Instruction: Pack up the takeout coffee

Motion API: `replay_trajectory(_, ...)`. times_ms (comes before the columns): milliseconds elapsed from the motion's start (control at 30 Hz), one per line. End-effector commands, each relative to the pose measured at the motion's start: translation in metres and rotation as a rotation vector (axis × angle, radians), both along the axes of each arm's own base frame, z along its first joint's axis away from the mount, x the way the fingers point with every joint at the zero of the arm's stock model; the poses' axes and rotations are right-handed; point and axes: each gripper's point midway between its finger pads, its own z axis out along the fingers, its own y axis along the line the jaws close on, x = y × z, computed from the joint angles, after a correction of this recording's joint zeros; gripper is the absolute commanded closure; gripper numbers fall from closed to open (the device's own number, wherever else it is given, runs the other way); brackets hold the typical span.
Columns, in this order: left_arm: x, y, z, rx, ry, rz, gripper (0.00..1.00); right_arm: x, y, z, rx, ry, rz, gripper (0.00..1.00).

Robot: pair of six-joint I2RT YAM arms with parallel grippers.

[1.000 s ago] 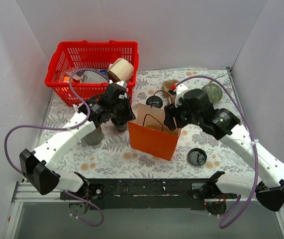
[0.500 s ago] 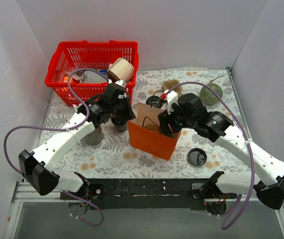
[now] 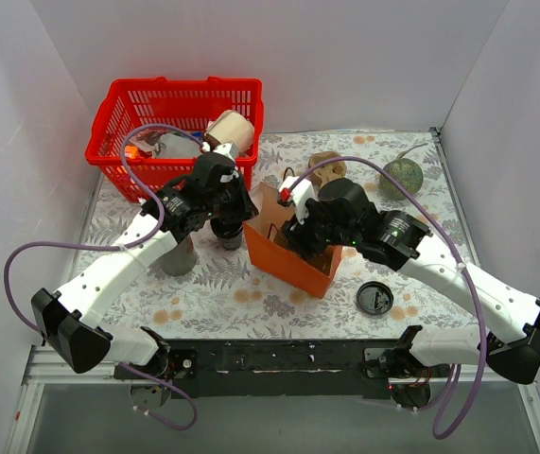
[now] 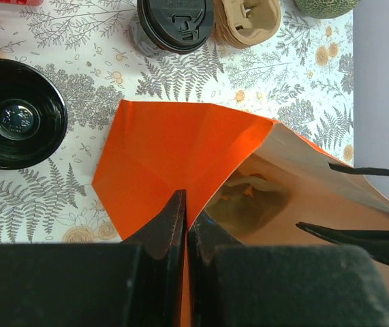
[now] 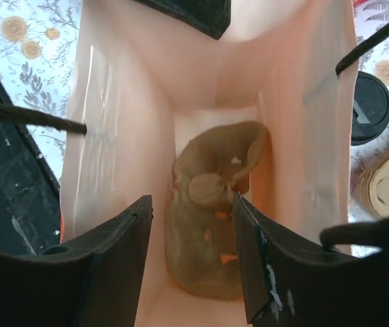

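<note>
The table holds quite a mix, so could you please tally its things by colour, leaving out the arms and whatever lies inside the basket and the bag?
Black: 3 (takeout coffee, sip lid, flat lid)
Tan: 1 (cup carrier)
Orange: 1 (paper bag)
Red: 1 (basket)
Green: 1 (melon)
Grey: 1 (cup)
Total: 8

Takeout coffee (image 4: 18, 112), small round black cup, upright, open-topped, beside orange bag (image 4: 174, 157)

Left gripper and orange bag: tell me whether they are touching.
Touching. The left wrist view shows the left gripper shut, its fingertips pinching the wall of the bag between them.
</note>
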Motion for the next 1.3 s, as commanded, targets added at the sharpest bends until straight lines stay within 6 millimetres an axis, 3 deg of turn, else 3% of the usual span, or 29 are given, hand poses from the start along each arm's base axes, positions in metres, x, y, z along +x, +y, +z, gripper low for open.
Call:
replay_trajectory(0,0.001,0.001,0.03,-0.049,-0.06,0.019,1.0,0.015,0.003,0.018,-0.027,-0.112,-0.057,0.43)
replay_trajectory(267,0.002,0.005,0.02,-0.015,-0.042,0.041,1.0,0.011,-0.007,0.037,0.045,-0.125,-0.124,0.42)
replay_trajectory(333,0.002,0.006,0.021,-0.017,-0.045,0.04,1.0,0.007,-0.003,0.035,0.057,-0.094,-0.109,0.48)
replay_trajectory(367,0.001,0.005,0.021,-0.021,-0.044,0.034,1.0,0.005,0.001,0.03,0.056,-0.071,-0.102,0.52)
replay_trajectory(400,0.0,0.003,0.02,-0.025,-0.042,0.026,1.0,0.003,0.004,0.026,0.059,-0.045,-0.103,0.66)
replay_trajectory(500,-0.003,0.0,0.025,-0.047,-0.045,0.003,1.0,0.001,0.012,0.005,0.022,0.014,-0.084,0.85)
replay_trajectory(567,-0.003,0.001,0.025,-0.044,-0.046,0.006,1.0,0.005,0.012,-0.004,0.006,0.014,-0.101,0.88)
replay_trajectory(600,-0.004,0.002,0.024,-0.039,-0.044,0.01,1.0,0.005,0.011,-0.013,-0.006,0.02,-0.103,0.94)
replay_trajectory(733,-0.006,0.0,0.025,-0.049,-0.049,-0.016,1.0,-0.003,0.008,-0.042,-0.066,0.042,-0.048,0.99)
replay_trajectory(933,-0.004,0.003,0.018,-0.017,-0.036,-0.005,1.0,-0.014,-0.013,-0.085,-0.258,0.147,-0.053,0.99)
replay_trajectory(1100,-0.004,0.007,0.022,-0.002,-0.057,0.0,1.0,-0.029,-0.028,-0.099,-0.338,0.224,-0.038,0.99)
replay_trajectory(1267,-0.003,0.008,0.026,0.003,-0.072,-0.006,1.0,-0.032,-0.041,-0.112,-0.425,0.295,-0.099,0.99)
